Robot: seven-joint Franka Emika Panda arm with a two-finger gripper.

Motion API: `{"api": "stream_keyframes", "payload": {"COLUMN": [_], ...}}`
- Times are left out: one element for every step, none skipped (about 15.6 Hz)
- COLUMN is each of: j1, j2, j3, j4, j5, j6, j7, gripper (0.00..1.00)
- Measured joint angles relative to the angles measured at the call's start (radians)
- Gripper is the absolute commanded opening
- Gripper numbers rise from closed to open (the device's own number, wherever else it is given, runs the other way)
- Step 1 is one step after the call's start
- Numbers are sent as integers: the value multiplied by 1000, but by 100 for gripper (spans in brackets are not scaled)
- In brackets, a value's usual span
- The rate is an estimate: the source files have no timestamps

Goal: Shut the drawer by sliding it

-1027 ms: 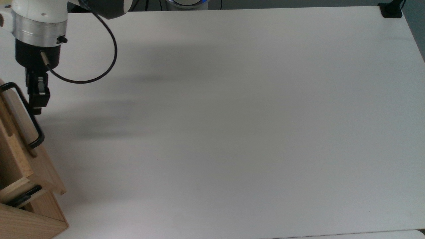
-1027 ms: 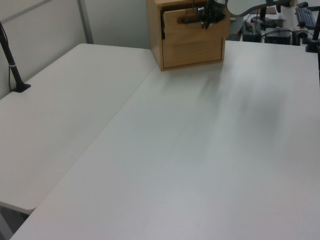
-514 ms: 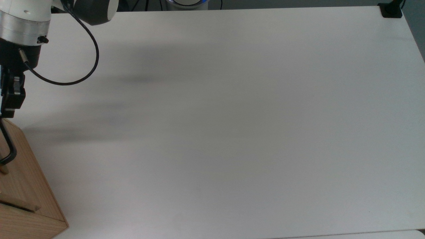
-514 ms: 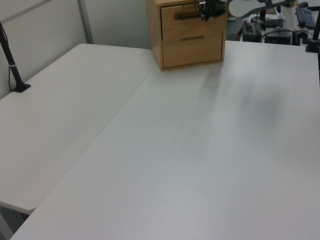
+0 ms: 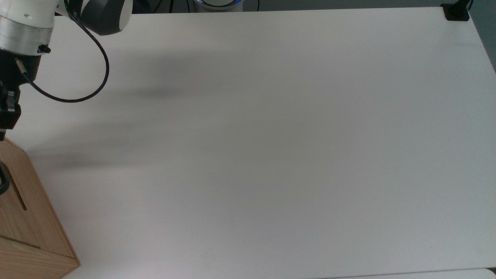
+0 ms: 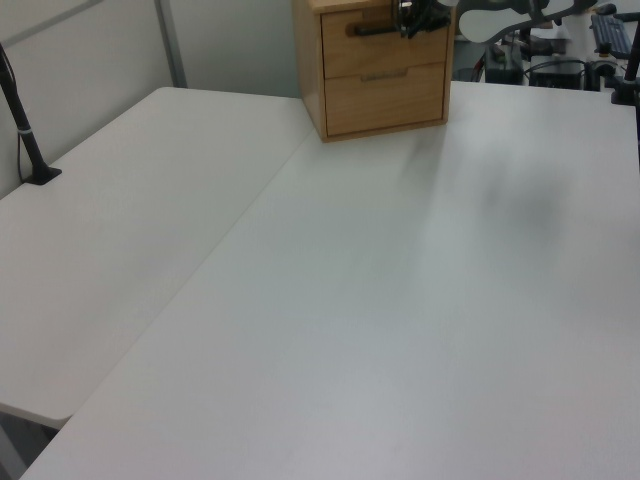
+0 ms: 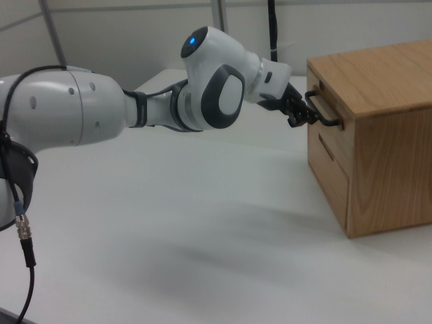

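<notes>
The tool sits at the drawer handle; its grip cannot be told. A straight, level push should seat the front flush.

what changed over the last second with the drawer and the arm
The drawer slid from sticking well out of the cabinet to flush with its front. The gripper followed at the black handle, shifting toward the top view's left. The cabinet, the lower drawer and the table stayed as they were.
</notes>
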Motion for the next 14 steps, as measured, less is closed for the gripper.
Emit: {"api": "stream_keyframes", "payload": {"j1": [0,1,8,22,40,60,75,85,92,96,104,116,131,149], "j2": [-11,-29,-53,-79,-108,-138,-165,-189,-212,-233,-254,-275,-297,-320], "j3": [0,2,8,17,27,40,55,70,85,96,104,109,111,112], "j4": [-1,-5,-14,-27,-42,-56,-66,-72,-75,-77,-79,-81,-81,-82], "j5": [0,0,0,3,23,65,118,171,214,243,265,289,314,336], "j6": [-10,-39,-85,-140,-203,-277,-352,-430,-506,-577,-645,-722,-803,-887], "j7": [-1,-9,-27,-48,-77,-125,-184,-243,-297,-348,-404,-474,-550,-633], "gripper": [19,19,20,20,20,20,20,25,31,38,55,82,100,100]}}
